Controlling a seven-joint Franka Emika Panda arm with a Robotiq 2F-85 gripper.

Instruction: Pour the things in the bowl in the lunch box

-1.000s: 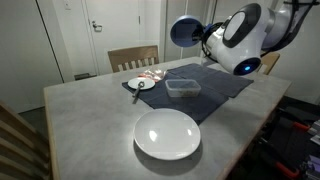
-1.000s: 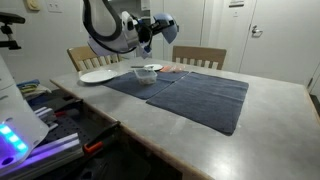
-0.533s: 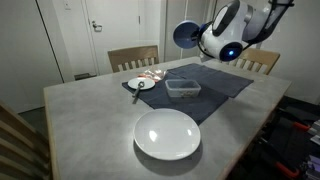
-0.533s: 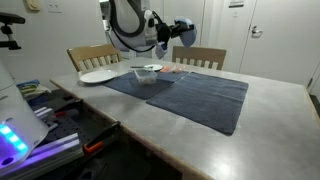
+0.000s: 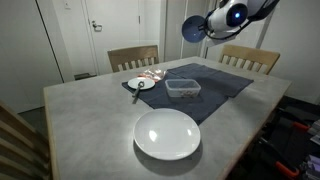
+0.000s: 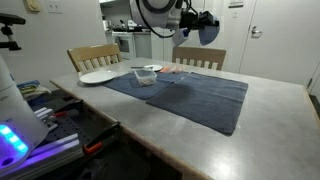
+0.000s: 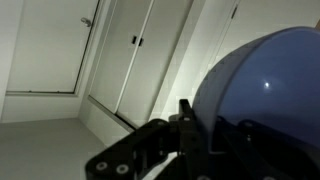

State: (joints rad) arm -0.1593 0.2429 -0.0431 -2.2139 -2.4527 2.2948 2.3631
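Gripper (image 5: 207,27) holds the bowl (image 5: 193,28) high in the air, above the table (image 5: 80,110), over the dark mat. In the wrist view one finger (image 7: 188,122) lies hard against the blue wall, so the fingers look clamped on the rim. The bowl seems tipped well onto its side, showing as a round disc in an exterior view; no contents can be seen. The lunch box (image 5: 181,88) sits low on the dark mat (image 5: 215,85), well apart from the bowl, with the saucer (image 5: 140,84) to its left and the white plate (image 5: 167,133) nearer. Judged step: carrying the emptied bowl away after the pour. To do such a pour well, the bowl should come down close over the box before tipping, pouring lip centred on the opening, since the bowl is wider than the box and things could scatter onto the mat. Tilt slowly and keep the grip firm throughout.
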